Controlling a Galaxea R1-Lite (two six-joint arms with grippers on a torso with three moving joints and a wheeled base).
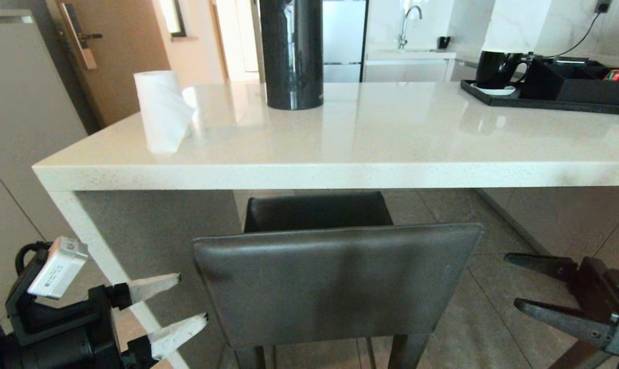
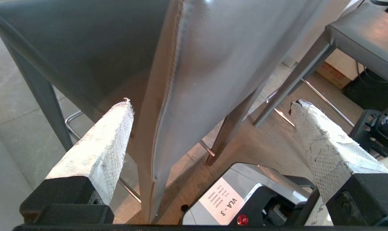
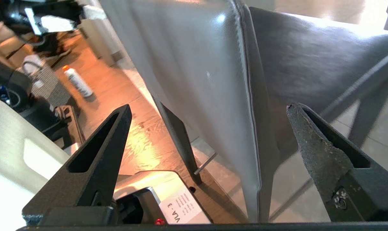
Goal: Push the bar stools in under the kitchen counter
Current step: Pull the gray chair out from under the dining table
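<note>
Flanking bar stool (image 1: 335, 287) backrest: left hand (image 1: 179, 302), right hand (image 1: 512, 282), both open; base label reads "VLA-3" (image 2: 224, 202).

Stool backrest (image 1: 335, 282) between open floor (image 1: 483, 318)

The bar stool (image 1: 335, 282) has its legs cut off; the backrest hides its seat rear.

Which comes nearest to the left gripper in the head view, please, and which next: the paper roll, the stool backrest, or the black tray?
From the left gripper:
1. Stool backrest, just beside it, centre.
2. Paper roll, on the counter's left end.
3. Black tray, far right of the counter.
</note>
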